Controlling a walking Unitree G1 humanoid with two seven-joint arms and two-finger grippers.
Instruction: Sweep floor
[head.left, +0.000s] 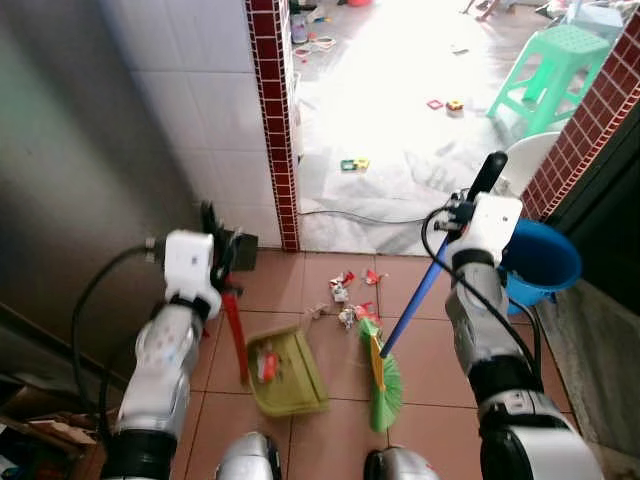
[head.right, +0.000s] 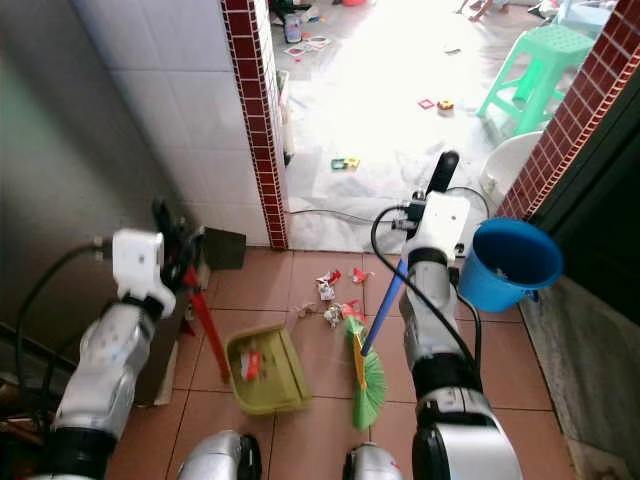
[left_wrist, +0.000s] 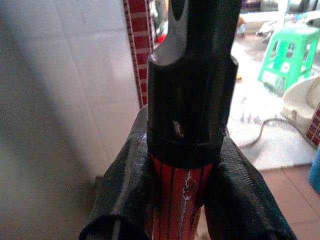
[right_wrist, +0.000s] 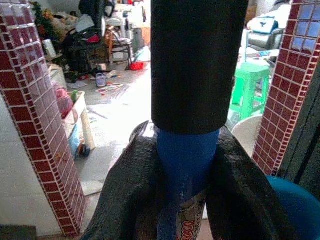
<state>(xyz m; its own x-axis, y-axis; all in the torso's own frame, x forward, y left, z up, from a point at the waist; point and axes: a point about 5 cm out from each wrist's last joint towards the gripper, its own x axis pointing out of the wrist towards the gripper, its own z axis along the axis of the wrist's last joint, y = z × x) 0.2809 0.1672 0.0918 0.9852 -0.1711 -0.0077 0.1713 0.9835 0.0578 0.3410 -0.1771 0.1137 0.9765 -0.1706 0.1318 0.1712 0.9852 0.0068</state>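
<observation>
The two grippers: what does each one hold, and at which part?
The left gripper holds the dustpan by its red handle, just below the black end grip. The right gripper holds the broom by its blue handle, just under the black top grip.

The dustpan sits on the floor left of the broom. Trash bits lie just behind both. A bucket stands far right.
</observation>
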